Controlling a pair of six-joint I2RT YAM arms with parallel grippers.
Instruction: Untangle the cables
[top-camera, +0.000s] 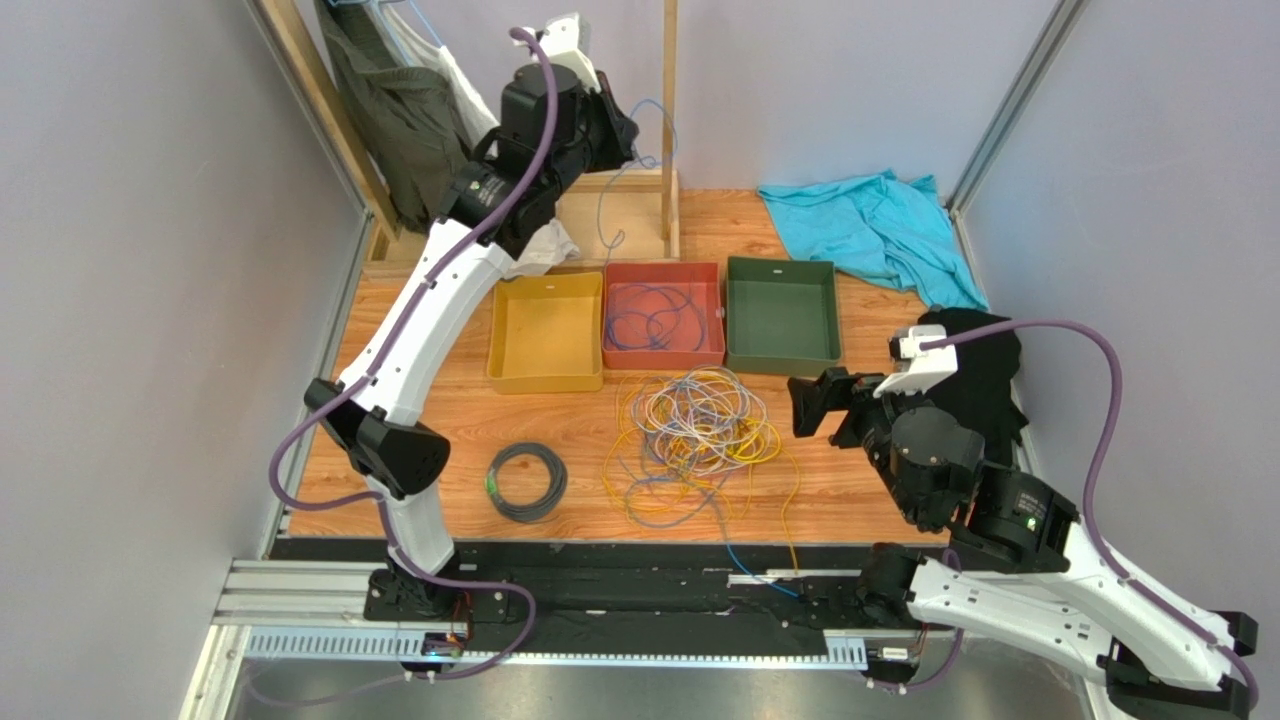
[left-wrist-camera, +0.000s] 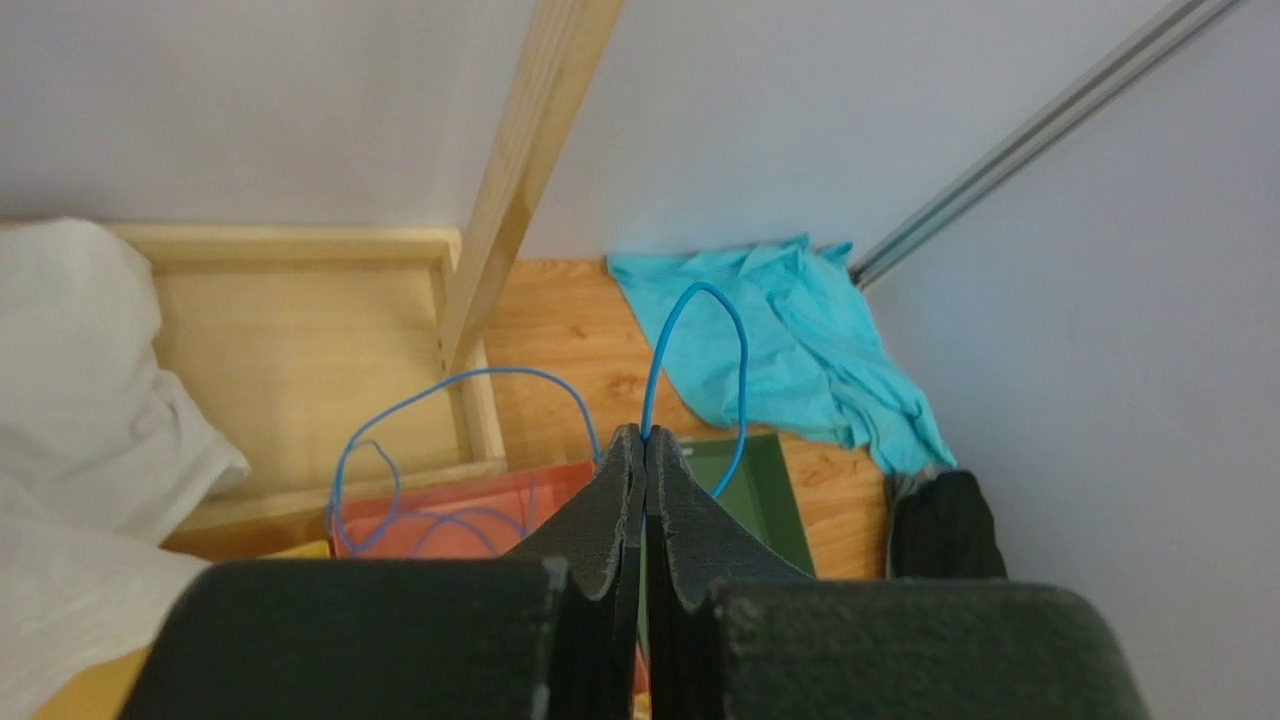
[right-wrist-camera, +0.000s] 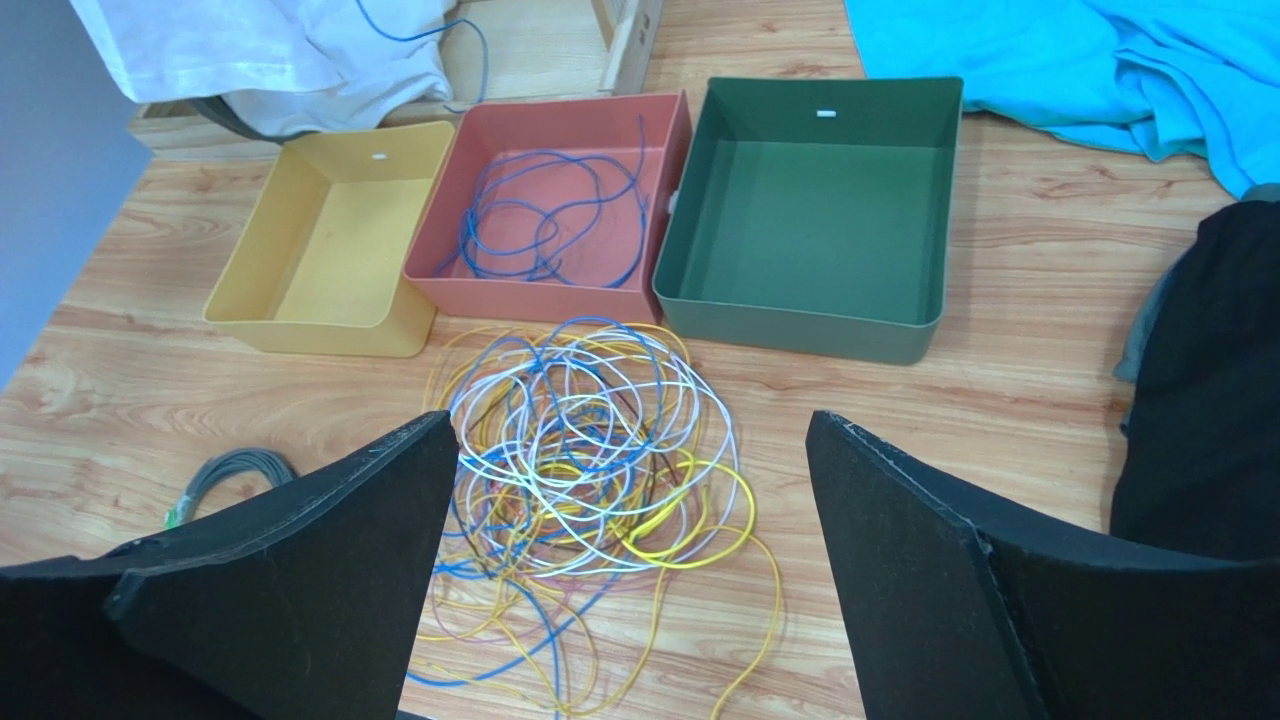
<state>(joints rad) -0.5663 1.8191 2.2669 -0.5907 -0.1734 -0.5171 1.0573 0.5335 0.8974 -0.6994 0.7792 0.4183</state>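
Note:
A tangle of white, blue and yellow cables (top-camera: 696, 428) lies on the wooden table in front of the trays; it also shows in the right wrist view (right-wrist-camera: 594, 450). My left gripper (left-wrist-camera: 646, 438) is raised high at the back, shut on a thin blue cable (left-wrist-camera: 694, 353) that loops up from its tips and hangs down (top-camera: 604, 210) into the red tray (top-camera: 663, 354), where more blue cable lies (right-wrist-camera: 549, 225). My right gripper (right-wrist-camera: 631, 428) is open and empty, hovering just right of the tangle (top-camera: 812, 402).
A yellow tray (top-camera: 546, 333) and a green tray (top-camera: 781, 315) flank the red one. A grey coiled cable (top-camera: 526, 480) lies front left. A cyan cloth (top-camera: 879, 225) lies back right, a black cloth (top-camera: 984, 375) at right, a wooden frame (top-camera: 669, 120) behind.

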